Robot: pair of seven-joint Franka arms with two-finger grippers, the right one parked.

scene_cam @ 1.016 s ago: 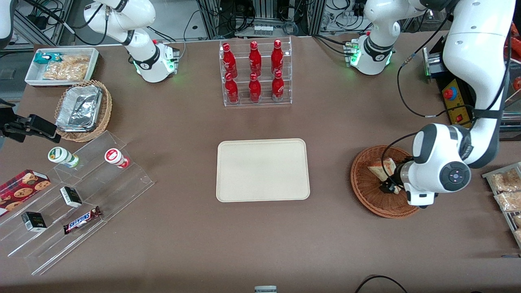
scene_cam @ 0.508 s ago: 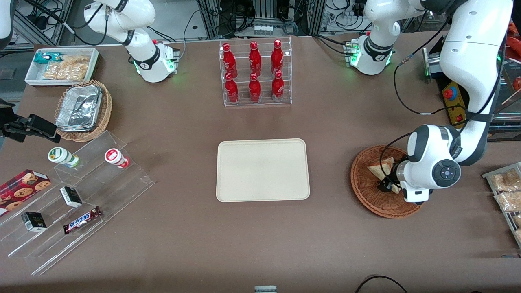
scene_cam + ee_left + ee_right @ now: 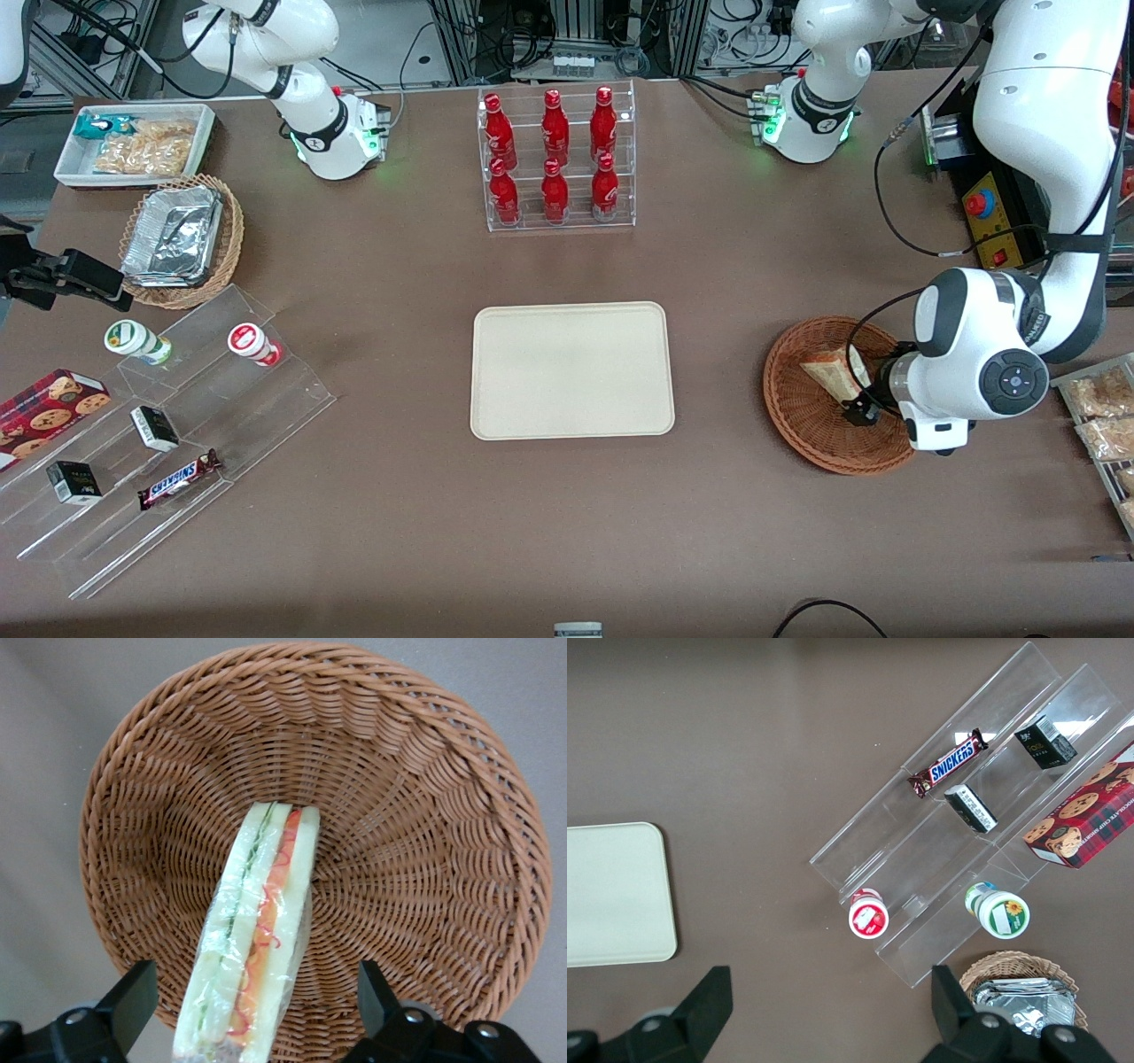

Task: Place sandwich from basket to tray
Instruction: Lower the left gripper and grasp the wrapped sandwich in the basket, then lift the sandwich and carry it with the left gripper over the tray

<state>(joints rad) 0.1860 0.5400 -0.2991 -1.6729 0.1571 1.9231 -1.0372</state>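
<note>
brown table (image 3: 399,532), cabled metal racks (image 3: 576,35)

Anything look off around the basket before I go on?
Only the sandwich: it stands on edge, tilted in the basket, not lying flat. The end effector hangs open over it, one finger on each side. The tray is bare.

A brown table (image 3: 399,266) carries a cream tray (image 3: 571,370) in the middle, a rack of red bottles (image 3: 556,159) farther from the camera, and a reddish wicker basket (image 3: 797,412) toward the working arm's end, with the gripper (image 3: 864,409) low over it.
</note>
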